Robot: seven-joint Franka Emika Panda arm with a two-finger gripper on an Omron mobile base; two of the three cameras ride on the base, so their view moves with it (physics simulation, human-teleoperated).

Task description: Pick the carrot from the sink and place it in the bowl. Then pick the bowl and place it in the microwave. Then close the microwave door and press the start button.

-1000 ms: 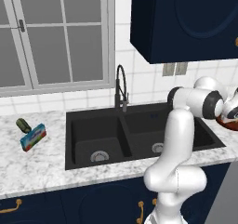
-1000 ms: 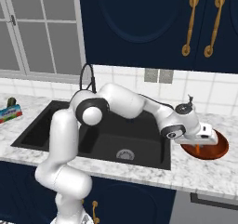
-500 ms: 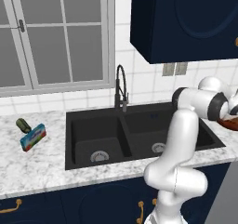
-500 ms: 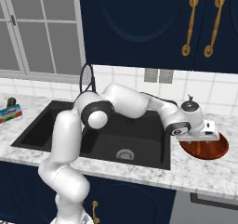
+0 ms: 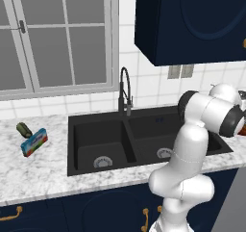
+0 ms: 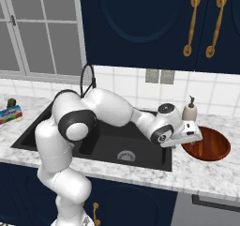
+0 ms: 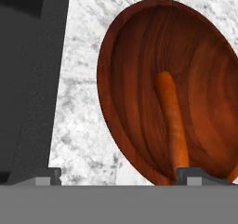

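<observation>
A white robot arm hangs its gripper (image 7: 118, 175) over the bowl (image 7: 186, 79) on the marble tabletop (image 7: 79, 107), its 2 fingertips (image 7: 49, 175) spread wide with nothing between them. The carrot (image 7: 171, 121) lies loose inside the bowl, running from the middle of the hand view down to the lower right, where 1 fingertip stands in front of its end. Step 1 of the task looks finished: the carrot is out of the sink (image 6: 117, 143) and in its dish. The step now in hand appears to be the change-over to lifting the bowl.

That next move likely calls for shifting the spread gripper to the bowl's rim, 1 finger inside and 1 outside, then closing on the wall and keeping the dish level (a tilt could roll the carrot out).

In the right base view the bowl (image 6: 206, 145) sits at centre right, just beside the sink's right edge. Both black basins show only their round drains. A soap dispenser (image 6: 189, 110) stands behind the gripper.
</observation>
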